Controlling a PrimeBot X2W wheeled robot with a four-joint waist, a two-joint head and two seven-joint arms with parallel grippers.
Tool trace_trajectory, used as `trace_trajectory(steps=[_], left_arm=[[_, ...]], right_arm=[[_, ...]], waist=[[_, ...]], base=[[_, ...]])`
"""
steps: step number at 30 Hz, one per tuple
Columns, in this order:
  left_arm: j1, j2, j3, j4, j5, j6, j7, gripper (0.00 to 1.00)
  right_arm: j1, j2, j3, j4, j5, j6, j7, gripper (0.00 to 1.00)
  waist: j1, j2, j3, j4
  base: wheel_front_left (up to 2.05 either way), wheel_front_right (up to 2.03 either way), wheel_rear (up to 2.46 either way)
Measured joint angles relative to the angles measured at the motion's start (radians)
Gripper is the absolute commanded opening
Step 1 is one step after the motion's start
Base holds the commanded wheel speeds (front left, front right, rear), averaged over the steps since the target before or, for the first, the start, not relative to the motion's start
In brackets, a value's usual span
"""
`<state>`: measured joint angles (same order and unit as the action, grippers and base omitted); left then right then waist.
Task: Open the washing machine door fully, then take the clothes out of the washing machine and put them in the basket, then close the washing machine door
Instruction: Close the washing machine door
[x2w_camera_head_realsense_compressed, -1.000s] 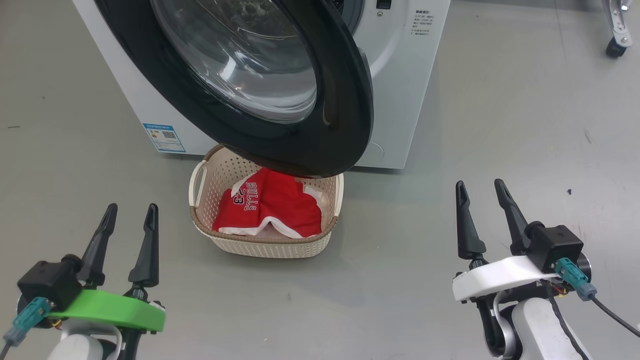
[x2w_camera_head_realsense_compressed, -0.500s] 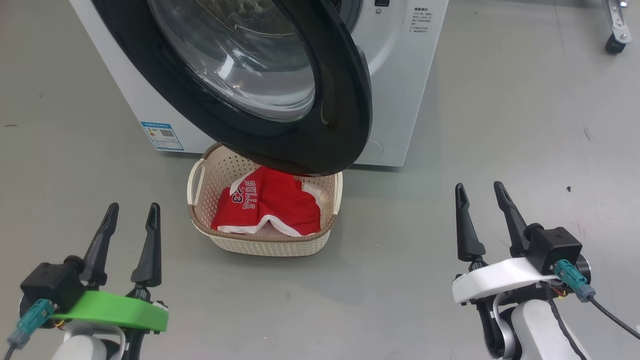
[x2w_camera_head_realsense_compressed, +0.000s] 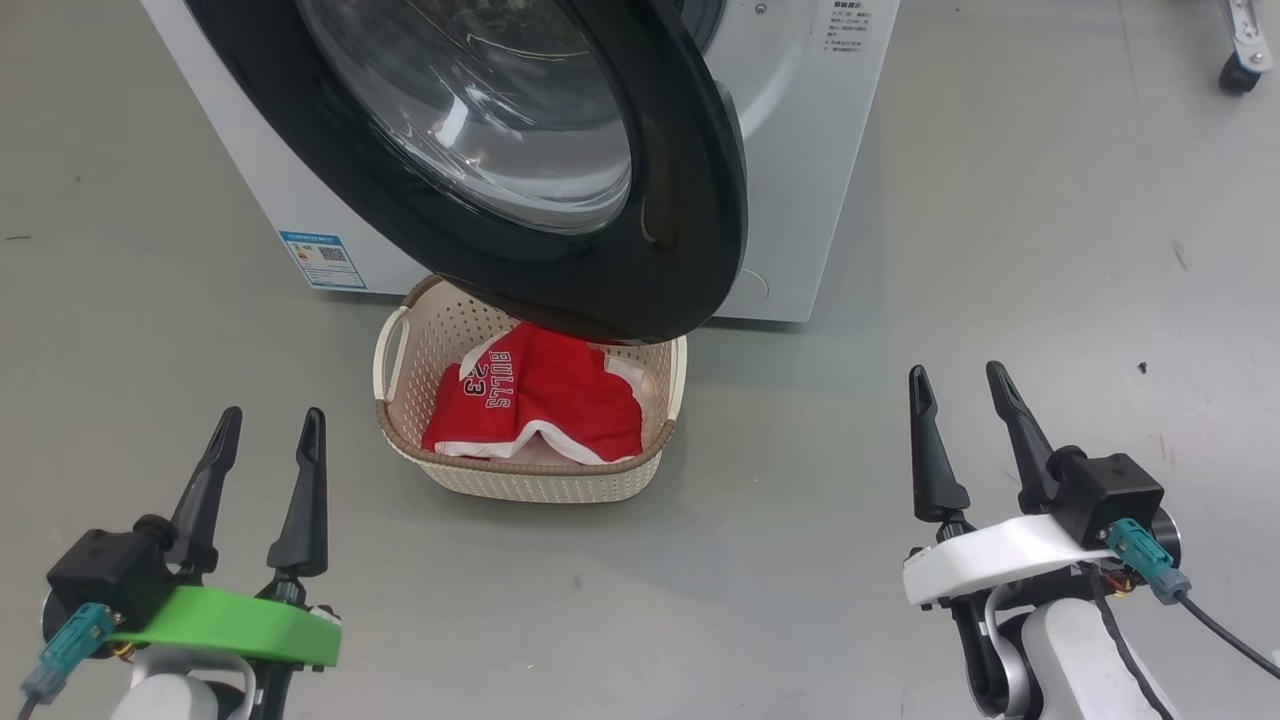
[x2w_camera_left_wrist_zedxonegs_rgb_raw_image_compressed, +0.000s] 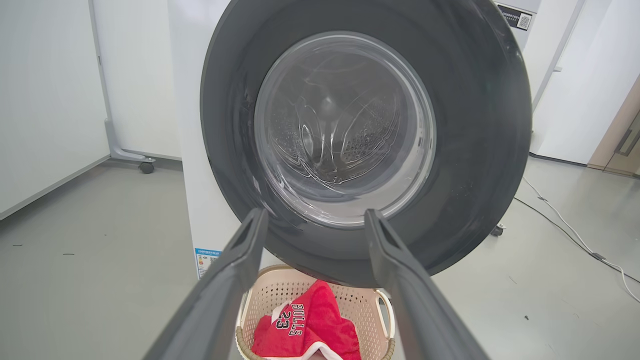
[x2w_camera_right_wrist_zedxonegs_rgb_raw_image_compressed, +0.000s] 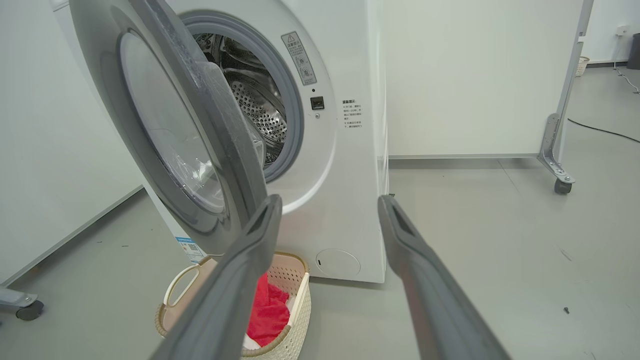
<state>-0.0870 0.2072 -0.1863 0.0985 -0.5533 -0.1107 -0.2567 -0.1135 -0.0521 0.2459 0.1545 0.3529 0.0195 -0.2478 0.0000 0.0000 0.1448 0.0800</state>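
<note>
One red jersey (x2w_camera_head_realsense_compressed: 535, 405) with white trim and the words BULLS 23 lies in the small cream plastic basket (x2w_camera_head_realsense_compressed: 540, 485) with holes in its sides, at the lower middle of the head view. A bit of white cloth (x2w_camera_head_realsense_compressed: 545, 455) peeks out under it. The basket sits on the grey floor (x2w_camera_head_realsense_compressed: 1000, 250), just in front of the big white washing machine (x2w_camera_head_realsense_compressed: 800, 180). The big round door (x2w_camera_head_realsense_compressed: 690, 200), shiny black with clear glass, hangs partly open over the basket's back edge. The left gripper (x2w_camera_head_realsense_compressed: 273, 412), lower left, and the right gripper (x2w_camera_head_realsense_compressed: 956, 368), lower right, have their dark fingers spread wide, holding nothing.
</note>
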Motion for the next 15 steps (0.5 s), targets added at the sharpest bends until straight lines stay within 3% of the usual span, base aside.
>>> trace_trajectory(steps=[15], left_arm=[[0.000,-0.022,0.012,0.000,0.023,-0.009,0.000,1.00]], right_arm=[[-0.001,0.000,0.000,-0.004,0.002,-0.001,0.000,1.00]], waist=[[0.0000,0.0000,0.007,-0.003]], base=[[0.00,0.00,0.00]])
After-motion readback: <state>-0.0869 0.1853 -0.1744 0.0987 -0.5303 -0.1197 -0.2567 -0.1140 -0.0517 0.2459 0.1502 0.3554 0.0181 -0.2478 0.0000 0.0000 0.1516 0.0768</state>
